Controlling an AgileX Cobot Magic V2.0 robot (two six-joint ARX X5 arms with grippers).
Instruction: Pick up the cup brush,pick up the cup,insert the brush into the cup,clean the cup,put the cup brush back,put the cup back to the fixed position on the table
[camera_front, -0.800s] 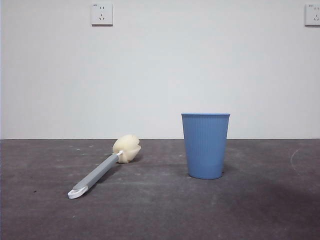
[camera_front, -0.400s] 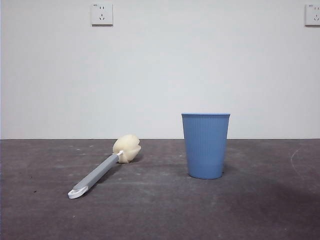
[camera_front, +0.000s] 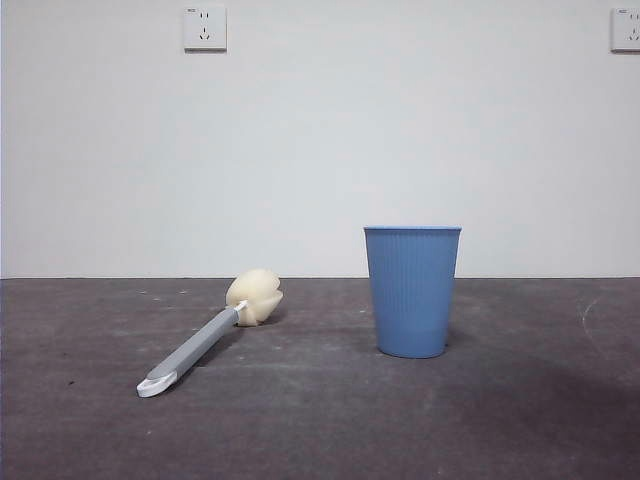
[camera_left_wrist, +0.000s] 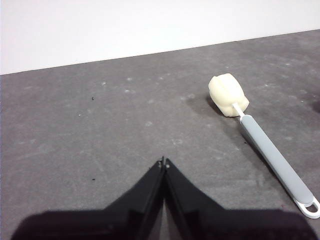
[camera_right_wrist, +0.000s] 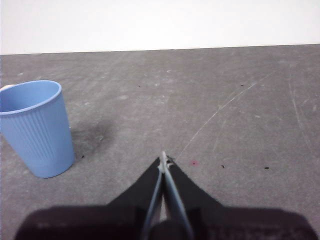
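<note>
Cup (camera_front: 412, 291): blue, ribbed, stood upright on the table (camera_front: 320, 420).
Brush (camera_front: 210, 335): laid flat on the table, well apart from the cup; sponge head pointed towards the wall.
Left gripper (camera_left_wrist: 163, 162): jaws pressed together, nothing held, near the brush.
Right gripper (camera_right_wrist: 163, 156): jaws pressed together, nothing held, near the cup.

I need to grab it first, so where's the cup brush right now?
In the front view the cup brush lies flat on the table, left of the upright cup, apart from it, sponge head toward the wall.
</note>
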